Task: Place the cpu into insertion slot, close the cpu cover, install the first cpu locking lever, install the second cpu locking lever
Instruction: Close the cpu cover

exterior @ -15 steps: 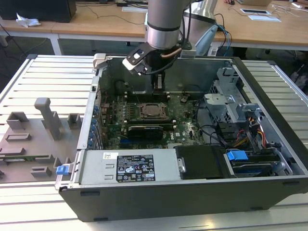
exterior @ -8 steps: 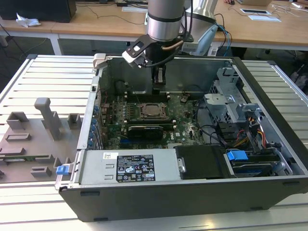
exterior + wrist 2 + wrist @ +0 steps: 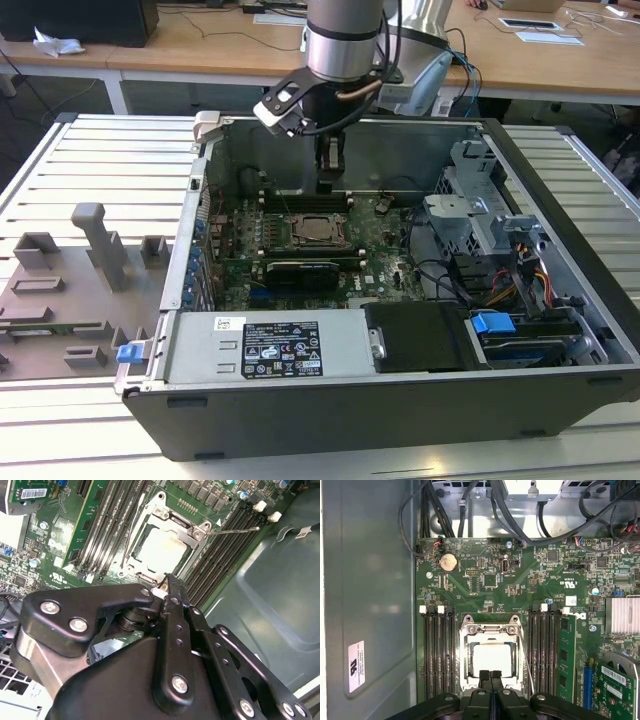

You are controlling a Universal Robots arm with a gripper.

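The cpu point(image 3: 492, 659) lies flat in the insertion slot point(image 3: 466, 652), its pale silver top showing through the window of the cpu cover point(image 3: 491, 628), which lies down over it. In the exterior view the slot point(image 3: 315, 231) sits mid-board, and my gripper point(image 3: 325, 186) hangs just behind and above it. Both wrist views show the black fingertips point(image 3: 484, 675) pressed together with nothing between them, at the socket's edge. My gripper point(image 3: 169, 580) is shut. One thin wire locking lever point(image 3: 237, 530) sticks out over the memory slots. Another lever point(image 3: 131, 532) runs along the socket's opposite side.
The open computer case point(image 3: 560, 300) surrounds the green board, with its metal wall point(image 3: 370, 605) close beside the memory slots point(image 3: 437, 650). Cable bundles point(image 3: 510, 515) and a drive cage point(image 3: 480, 215) stand at the exterior view's right. Grey fixtures point(image 3: 95, 250) rest on the slatted table.
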